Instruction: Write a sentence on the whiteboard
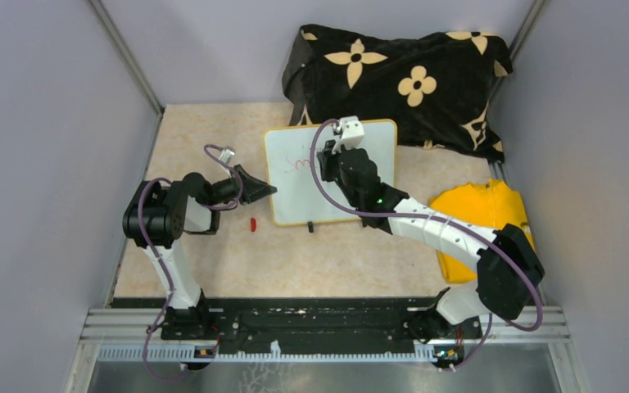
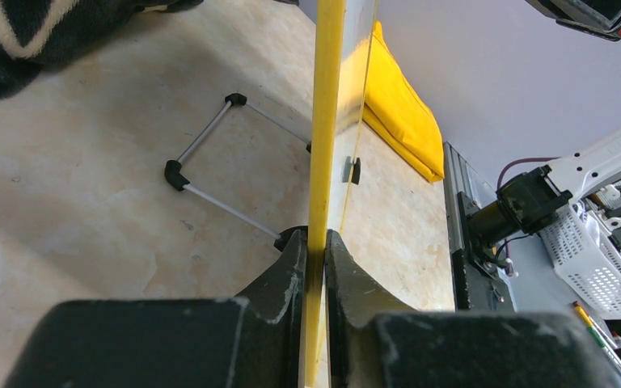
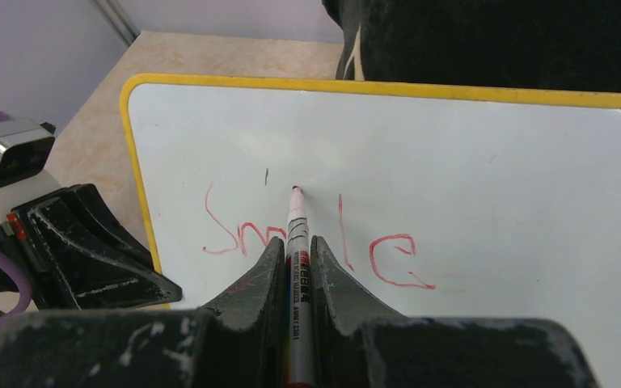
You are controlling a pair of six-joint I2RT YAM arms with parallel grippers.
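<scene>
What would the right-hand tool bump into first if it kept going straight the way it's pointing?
The whiteboard. The right tool grips a marker aimed at the white surface, its tip at or nearly on it, so the marker would press in first.
</scene>
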